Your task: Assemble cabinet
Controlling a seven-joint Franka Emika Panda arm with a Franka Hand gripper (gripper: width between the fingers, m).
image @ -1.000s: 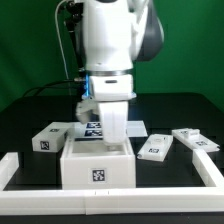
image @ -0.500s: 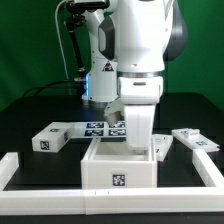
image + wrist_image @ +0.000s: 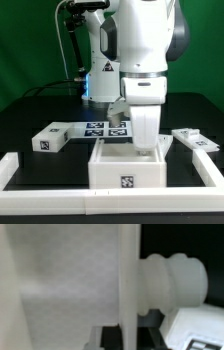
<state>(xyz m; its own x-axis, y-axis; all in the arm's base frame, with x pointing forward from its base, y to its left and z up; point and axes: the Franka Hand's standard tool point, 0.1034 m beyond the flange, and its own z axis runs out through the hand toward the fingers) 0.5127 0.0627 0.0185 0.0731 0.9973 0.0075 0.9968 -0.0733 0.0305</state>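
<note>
The cabinet body (image 3: 125,168), an open-topped white box with a square tag on its front, stands on the black table near the front rail. My gripper (image 3: 148,140) reaches down into it from above and is shut on its back wall. In the wrist view that wall (image 3: 125,280) runs edge-on through the picture and a broad white panel face (image 3: 55,286) fills one side. The fingertip inside the box shows in the exterior view. A small tagged white block (image 3: 50,138) lies at the exterior view's left. A flat tagged panel (image 3: 196,141) lies at the right.
The marker board (image 3: 103,128) lies behind the box. A low white rail (image 3: 40,200) edges the table's front and sides. The arm's base (image 3: 100,70) stands at the back. A ribbed white part (image 3: 172,277) and a tagged piece (image 3: 198,331) show beside the wall in the wrist view.
The arm and the cabinet box have moved together toward the exterior view's right. The flat panel just right of the box is now partly hidden behind the arm.
</note>
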